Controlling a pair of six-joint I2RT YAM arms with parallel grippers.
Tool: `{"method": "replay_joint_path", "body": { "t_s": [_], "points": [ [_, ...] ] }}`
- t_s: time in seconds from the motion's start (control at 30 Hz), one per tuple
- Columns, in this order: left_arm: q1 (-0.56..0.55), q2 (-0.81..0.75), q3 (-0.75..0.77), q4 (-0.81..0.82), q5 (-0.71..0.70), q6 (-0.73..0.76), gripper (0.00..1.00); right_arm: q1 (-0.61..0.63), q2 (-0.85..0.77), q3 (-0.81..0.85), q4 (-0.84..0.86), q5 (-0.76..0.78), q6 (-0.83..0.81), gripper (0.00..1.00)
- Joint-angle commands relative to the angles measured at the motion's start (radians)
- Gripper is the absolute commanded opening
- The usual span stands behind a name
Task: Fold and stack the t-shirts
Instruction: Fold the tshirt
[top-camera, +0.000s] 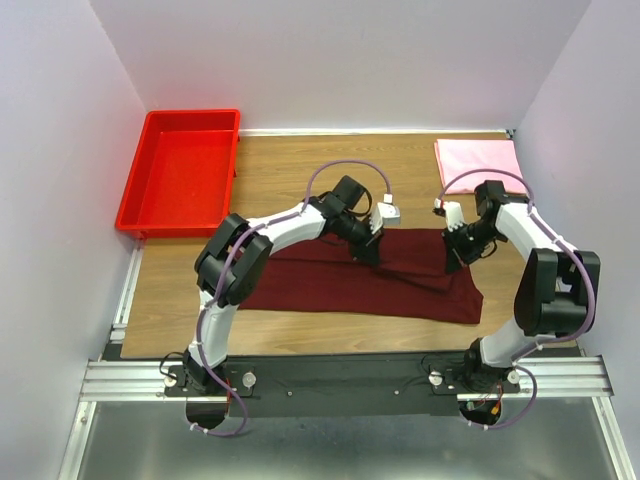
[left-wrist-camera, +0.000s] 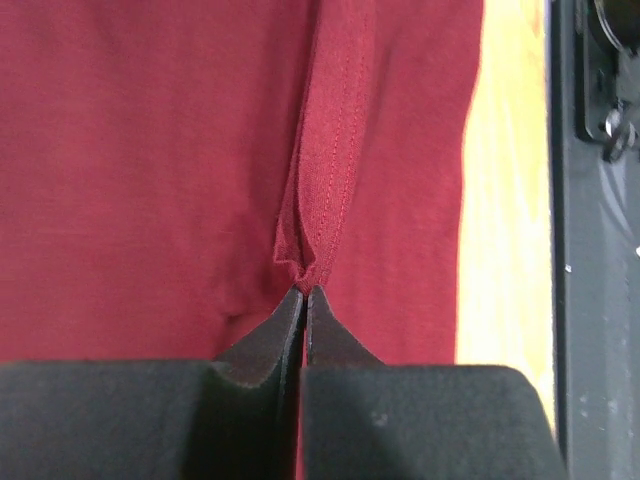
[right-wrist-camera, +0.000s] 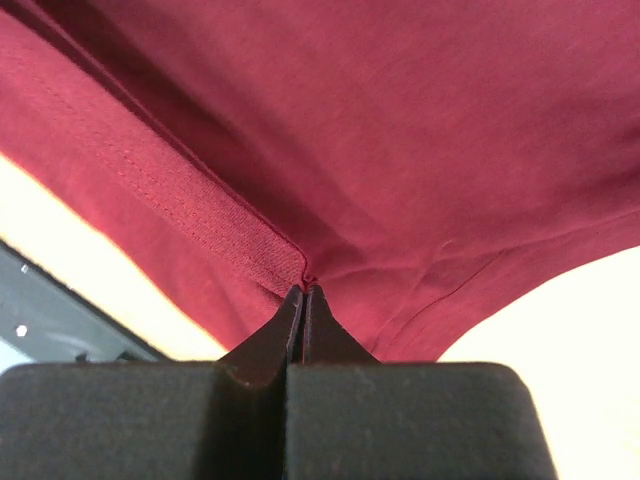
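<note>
The dark maroon t-shirt (top-camera: 360, 280) lies spread across the wooden table, partly folded. My left gripper (top-camera: 365, 250) is shut on a stitched hem of the maroon t-shirt (left-wrist-camera: 330, 180) near its middle. My right gripper (top-camera: 453, 255) is shut on a hem of the same shirt (right-wrist-camera: 200, 215) at its far right, lifting the cloth a little. The light pink t-shirt (top-camera: 477, 160) lies folded flat at the far right corner, apart from both grippers.
A bright red plastic bin (top-camera: 182, 170) stands at the far left of the table (top-camera: 290, 165). White walls close in the back and both sides. A metal rail (top-camera: 340, 375) with the arm bases runs along the near edge.
</note>
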Motion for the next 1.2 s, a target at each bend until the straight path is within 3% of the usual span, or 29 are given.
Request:
{"method": "replay_joint_path", "body": {
  "t_s": [0.0, 0.2, 0.3, 0.37, 0.43, 0.53, 0.7, 0.93, 1.17],
  "points": [
    [0.020, 0.035, 0.039, -0.032, -0.042, 0.016, 0.10, 0.001, 0.046, 0.042, 0.078, 0.056, 0.035, 0.01],
    [0.022, 0.086, 0.065, -0.022, -0.115, -0.012, 0.17, 0.003, 0.115, 0.065, 0.146, 0.121, 0.080, 0.01],
    [0.028, 0.087, 0.066, -0.015, -0.150, -0.021, 0.25, 0.003, 0.141, 0.076, 0.154, 0.154, 0.101, 0.08],
    [0.042, 0.063, 0.052, -0.005, -0.161, -0.029, 0.38, 0.003, 0.141, 0.086, 0.158, 0.174, 0.122, 0.19],
    [0.063, 0.035, 0.040, -0.002, -0.161, -0.016, 0.39, 0.003, 0.130, 0.103, 0.154, 0.193, 0.141, 0.34],
    [0.087, -0.047, -0.005, -0.011, -0.151, 0.013, 0.40, 0.003, 0.070, 0.109, 0.143, 0.228, 0.143, 0.41],
    [0.098, -0.173, -0.028, -0.086, -0.243, 0.134, 0.42, 0.006, -0.019, 0.117, 0.045, 0.214, 0.118, 0.41],
    [0.209, -0.147, 0.033, -0.261, -0.331, 0.307, 0.42, 0.058, -0.032, 0.030, 0.023, 0.272, 0.107, 0.37],
    [0.279, -0.153, -0.077, -0.262, -0.594, 0.402, 0.33, 0.142, 0.044, 0.004, 0.074, 0.367, 0.132, 0.36]
  ]
}}
